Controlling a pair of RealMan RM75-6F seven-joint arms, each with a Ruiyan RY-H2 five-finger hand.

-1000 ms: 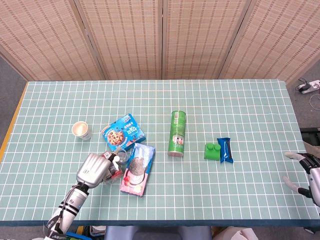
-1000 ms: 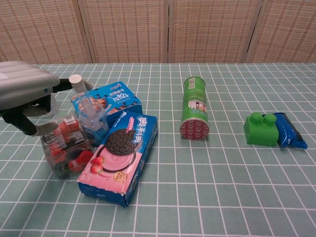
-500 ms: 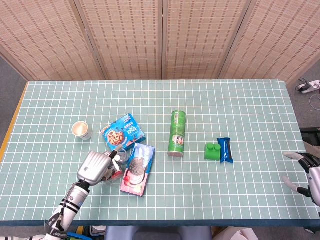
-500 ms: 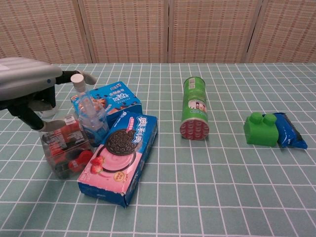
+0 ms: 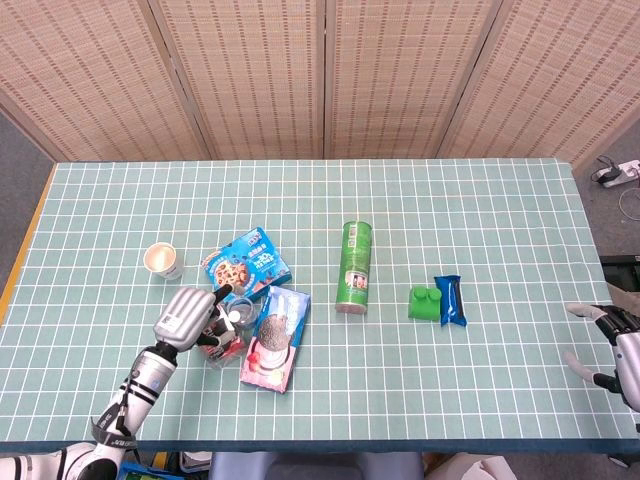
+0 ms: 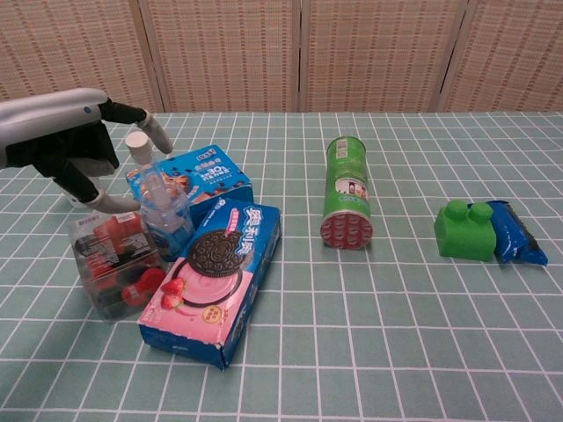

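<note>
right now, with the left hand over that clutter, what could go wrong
The left hand hovers open beside the small bottle, which stands upright and could tip if brushed. The clear box leans against the cookie pack, so nudging either may shift both.

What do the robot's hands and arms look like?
The left hand has a smooth silver shell on its back, black parts underneath, and black fingers with pale grey tips. Its forearm is silver with black bands. The right hand at the table edge looks silver with dark fingers and pale tips.
</note>
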